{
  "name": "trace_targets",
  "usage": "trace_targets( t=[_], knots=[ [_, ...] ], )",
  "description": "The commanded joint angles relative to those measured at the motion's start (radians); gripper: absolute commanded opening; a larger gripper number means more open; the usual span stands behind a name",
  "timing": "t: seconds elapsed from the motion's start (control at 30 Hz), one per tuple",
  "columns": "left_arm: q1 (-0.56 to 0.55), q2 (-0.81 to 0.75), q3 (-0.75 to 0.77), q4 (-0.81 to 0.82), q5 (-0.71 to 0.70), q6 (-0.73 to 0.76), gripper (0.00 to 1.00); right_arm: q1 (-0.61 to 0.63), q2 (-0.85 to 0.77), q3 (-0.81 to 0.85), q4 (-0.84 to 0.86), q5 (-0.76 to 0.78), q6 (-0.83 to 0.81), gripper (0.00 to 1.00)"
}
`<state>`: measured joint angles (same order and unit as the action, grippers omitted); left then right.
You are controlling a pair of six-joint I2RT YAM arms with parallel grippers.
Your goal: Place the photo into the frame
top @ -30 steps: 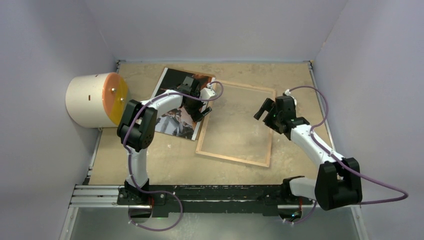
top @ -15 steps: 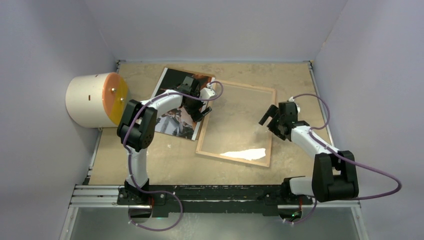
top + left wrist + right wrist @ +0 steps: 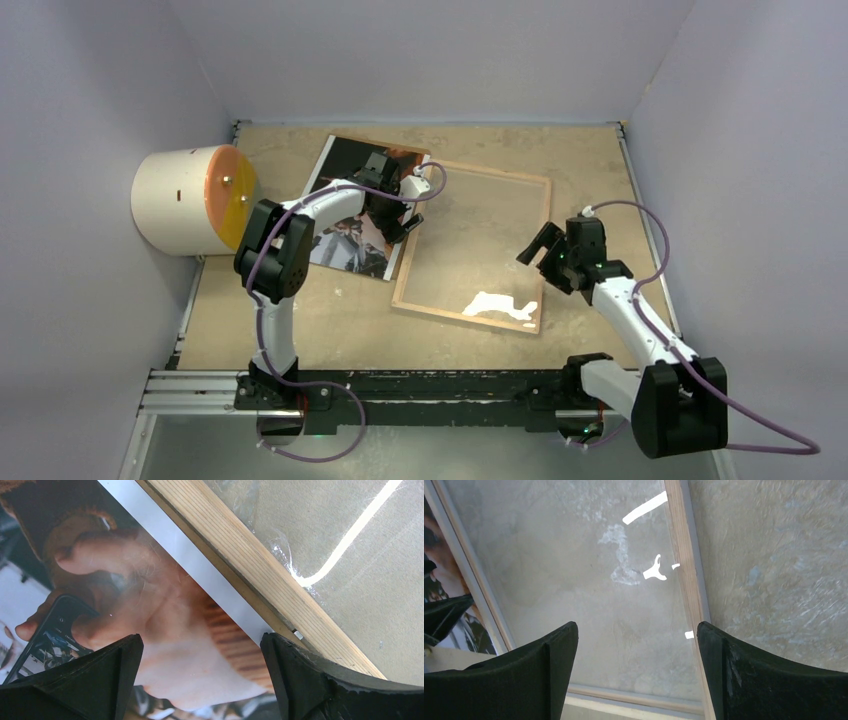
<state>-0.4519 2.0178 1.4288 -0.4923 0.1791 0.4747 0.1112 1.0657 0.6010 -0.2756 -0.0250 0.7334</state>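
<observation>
The photo (image 3: pixel 345 243) lies face up at the table's back left, its right edge against the frame's left rail. The frame (image 3: pixel 492 173) lies flat, wood side up, and the table shows through its glass (image 3: pixel 470 240). My left gripper (image 3: pixel 397 200) hovers open over the photo's right edge. In the left wrist view its jaws (image 3: pixel 200 675) straddle the print (image 3: pixel 150 605) beside the wooden rail (image 3: pixel 260 570), holding nothing. My right gripper (image 3: pixel 545 257) stands open over the frame's right rail (image 3: pixel 689 580), with only glass (image 3: pixel 589 580) between its fingers (image 3: pixel 636 670).
A white cylinder with an orange face (image 3: pixel 195 200) lies on its side at the left edge of the table. Grey walls close in the table (image 3: pixel 300 325) on three sides. The arms' mounting rail (image 3: pixel 400 385) runs along the near edge.
My right gripper has moved down the frame's right rail toward the near side. A bright glare patch has appeared on the glass near the front rail. The left arm has not moved.
</observation>
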Motion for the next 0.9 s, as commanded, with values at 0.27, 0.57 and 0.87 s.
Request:
trace_targets(
  t=[0.27, 0.57, 0.87],
  knots=[
    [-0.013, 0.07, -0.065, -0.051, 0.002, 0.007, 0.98, 0.009, 0.031, -0.063, -0.089, -0.098, 0.005, 0.86],
    [-0.014, 0.074, -0.067, -0.049, 0.0, 0.011, 0.98, 0.01, 0.006, -0.016, -0.158, -0.073, -0.022, 0.85],
    [-0.014, 0.042, -0.042, -0.074, 0.012, 0.012, 0.98, 0.01, -0.047, 0.011, -0.233, -0.085, -0.026, 0.82]
  ],
)
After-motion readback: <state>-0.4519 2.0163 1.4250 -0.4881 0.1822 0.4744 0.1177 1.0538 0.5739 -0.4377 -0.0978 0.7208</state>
